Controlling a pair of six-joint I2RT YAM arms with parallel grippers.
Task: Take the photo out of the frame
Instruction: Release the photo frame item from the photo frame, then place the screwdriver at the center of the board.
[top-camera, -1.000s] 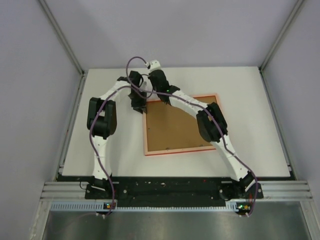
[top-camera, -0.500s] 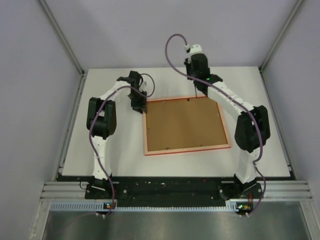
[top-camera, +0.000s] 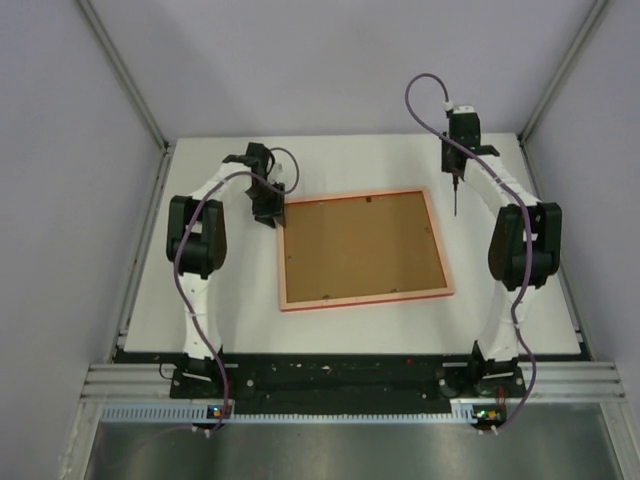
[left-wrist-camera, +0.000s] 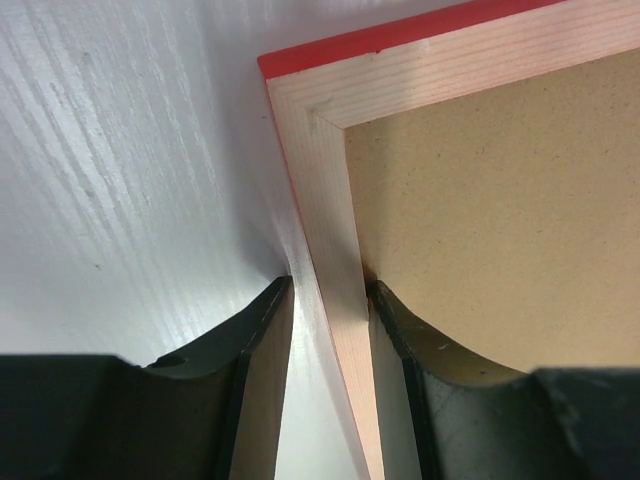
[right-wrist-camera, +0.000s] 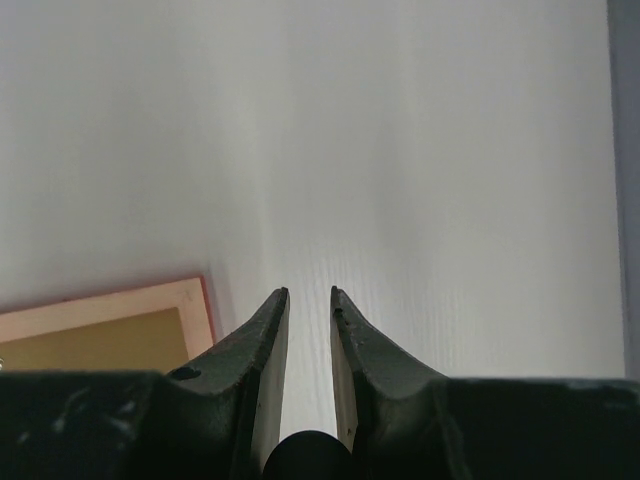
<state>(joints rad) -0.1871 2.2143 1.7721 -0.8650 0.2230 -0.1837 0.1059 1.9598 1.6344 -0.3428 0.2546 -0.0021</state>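
The frame (top-camera: 360, 297) lies face down on the white table, its pale pinkish rim up and its red edge showing. A brown backing board (top-camera: 360, 245) fills it, so the photo is hidden. My left gripper (top-camera: 268, 214) is at the frame's far left corner. In the left wrist view it (left-wrist-camera: 330, 283) is open astride the left rim (left-wrist-camera: 325, 190): the right finger rests against the rim's inner side on the board, and the left finger stands clear of it. My right gripper (top-camera: 456, 205) hangs just beyond the far right corner, shut to a narrow slit (right-wrist-camera: 308, 291) with a thin tool in it.
Bare white table (top-camera: 500, 300) surrounds the frame, widest on the left. Grey walls and metal rails close in the table's left, right and far sides. A corner of the frame (right-wrist-camera: 120, 302) shows at the lower left of the right wrist view.
The right arm has swung from the frame's far left corner across to the far right side. The frame has shifted slightly left. The left jaws have widened around the rim.
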